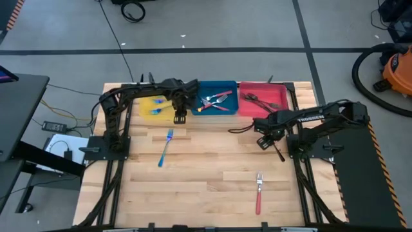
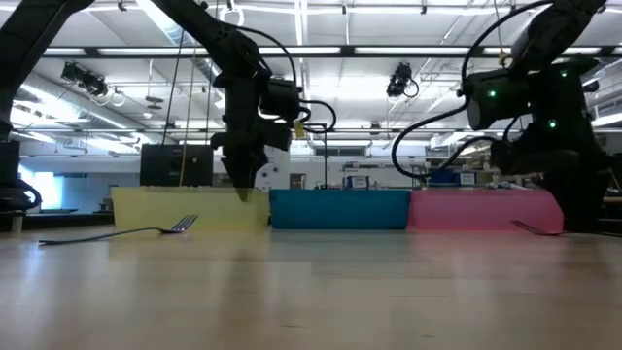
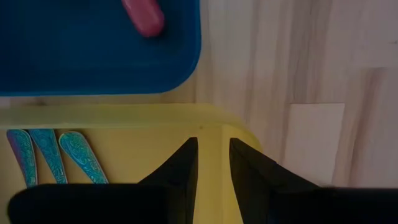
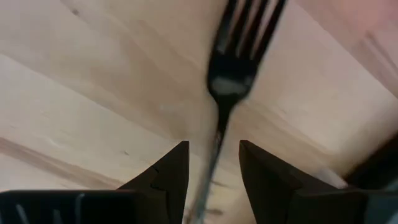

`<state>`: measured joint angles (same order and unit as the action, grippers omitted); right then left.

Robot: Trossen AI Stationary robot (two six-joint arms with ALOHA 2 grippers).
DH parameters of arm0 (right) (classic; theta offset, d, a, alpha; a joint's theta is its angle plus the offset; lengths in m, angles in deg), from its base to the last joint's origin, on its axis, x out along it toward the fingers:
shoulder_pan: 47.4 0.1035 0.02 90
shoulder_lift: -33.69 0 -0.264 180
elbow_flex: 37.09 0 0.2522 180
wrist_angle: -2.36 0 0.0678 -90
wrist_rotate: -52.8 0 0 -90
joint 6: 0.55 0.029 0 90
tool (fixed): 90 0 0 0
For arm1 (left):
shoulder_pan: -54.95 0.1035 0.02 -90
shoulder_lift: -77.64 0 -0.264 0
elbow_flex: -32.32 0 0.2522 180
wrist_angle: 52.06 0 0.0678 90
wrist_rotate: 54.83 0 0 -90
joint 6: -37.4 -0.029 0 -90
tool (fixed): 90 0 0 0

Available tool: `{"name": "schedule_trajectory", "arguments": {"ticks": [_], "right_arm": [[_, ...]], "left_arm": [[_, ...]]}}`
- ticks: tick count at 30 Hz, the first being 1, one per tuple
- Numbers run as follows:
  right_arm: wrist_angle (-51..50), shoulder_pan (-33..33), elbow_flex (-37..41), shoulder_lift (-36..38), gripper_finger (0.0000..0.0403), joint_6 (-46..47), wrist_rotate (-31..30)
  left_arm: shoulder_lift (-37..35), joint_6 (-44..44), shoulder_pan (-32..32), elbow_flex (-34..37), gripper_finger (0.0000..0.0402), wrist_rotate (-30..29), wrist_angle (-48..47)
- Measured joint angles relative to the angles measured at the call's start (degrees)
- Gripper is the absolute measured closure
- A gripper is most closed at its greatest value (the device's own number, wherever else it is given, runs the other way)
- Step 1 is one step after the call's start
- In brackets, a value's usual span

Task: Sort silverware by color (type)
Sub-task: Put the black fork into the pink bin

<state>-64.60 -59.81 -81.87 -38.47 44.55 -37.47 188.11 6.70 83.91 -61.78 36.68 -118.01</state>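
Three trays sit in a row along the far edge of my desk (image 1: 206, 187): the yellow tray (image 1: 147, 113) on the left, the blue tray (image 1: 226, 87) in the middle, the red tray (image 1: 278, 95) on the right. In the yellow tray I see iridescent blue-teal handles (image 3: 53, 155) lying side by side. My left gripper (image 1: 179, 116) hangs over that tray's corner nearest the blue tray, its fingers a little apart with nothing between them. On the open desk in front of the yellow tray lies a blue-teal fork (image 1: 166, 147). The blue tray holds red-handled pieces (image 1: 215, 100) in a loose pile. The red tray carries dark utensils (image 1: 259, 101). In front of it, my right gripper (image 1: 269, 142) hovers low over a dark fork (image 4: 233, 68) on the wood, fingers apart on either side of its handle; I cannot tell whether they touch it. Nearer the front edge lies a red-handled fork (image 1: 259, 192).
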Motion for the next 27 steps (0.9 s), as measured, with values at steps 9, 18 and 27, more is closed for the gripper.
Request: {"name": "schedule_trajectory", "arguments": {"ticks": [9,18,27], "right_arm": [[2.65,-0.04,2.05,0.13,0.0261,0.58,-1.05],[4.67,-0.01,2.16,0.07,0.0371,-0.54,-0.89],[4.29,-0.04,1.65,-0.02,0.0391,-0.73,-2.13]], "left_arm": [[0.0,0.0,-0.91,0.0,0.031,0.0,0.03],[0.0,0.05,-0.91,0.0,0.031,0.03,0.07],[0.0,0.07,-0.91,0.0,0.031,0.04,0.07]]}}
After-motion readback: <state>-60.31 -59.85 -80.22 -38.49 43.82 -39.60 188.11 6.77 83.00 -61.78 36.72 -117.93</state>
